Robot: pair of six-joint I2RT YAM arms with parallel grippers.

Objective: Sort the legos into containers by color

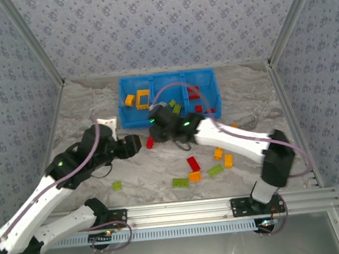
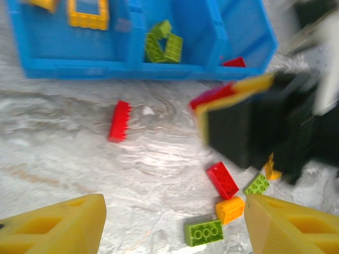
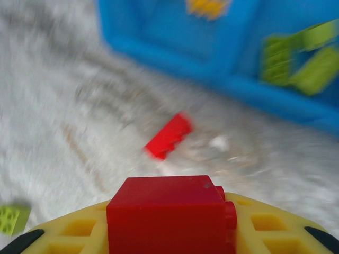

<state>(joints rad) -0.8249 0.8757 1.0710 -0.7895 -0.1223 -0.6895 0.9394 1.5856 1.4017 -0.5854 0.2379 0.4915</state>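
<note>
Red in hand: clamped red plastic brick (image 3: 169, 209) in right gripper (image 1: 156, 118) just before blue three-compartment plastic bin (image 2: 79, 69); spread left gripper (image 2: 175, 222) wide, empty. Risked clipping bin wall, jarring brick loose.

Smooth, glossy plastic bin (image 2: 79, 69) and legos (image 2: 119, 121) — matt, marble-patterned tabletop (image 1: 85, 113).

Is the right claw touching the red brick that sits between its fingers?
Touching. The right wrist view shows the red brick pressed against the yellow fingers of the right claw on both sides, with no gap.
</note>
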